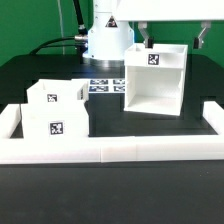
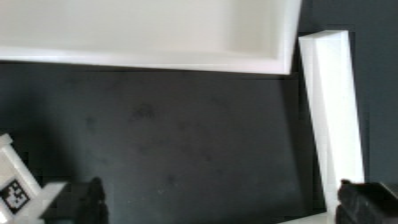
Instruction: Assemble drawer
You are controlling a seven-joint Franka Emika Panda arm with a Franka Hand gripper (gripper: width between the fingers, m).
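The tall open-sided case [image 1: 153,82] stands right of centre in the exterior view, a tag on its top and its open side facing the view. Two knobbed trays sit at the exterior view's left, one behind [image 1: 55,95] and one in front [image 1: 55,125], each tagged. My gripper [image 1: 172,38] hangs above and in front of the case, apart from it. In the wrist view the gripper [image 2: 222,205] is open, with dark fingertips [image 2: 86,200] wide apart and only dark table between them. A white panel [image 2: 143,30], probably the case, fills the far part of that view.
A long low white border wall [image 1: 105,150] runs along the front and up both sides. The marker board [image 1: 103,84] lies behind the trays. A white upright strip [image 2: 329,120] and a tag corner [image 2: 15,185] show in the wrist view. The robot base [image 1: 108,40] stands at the back.
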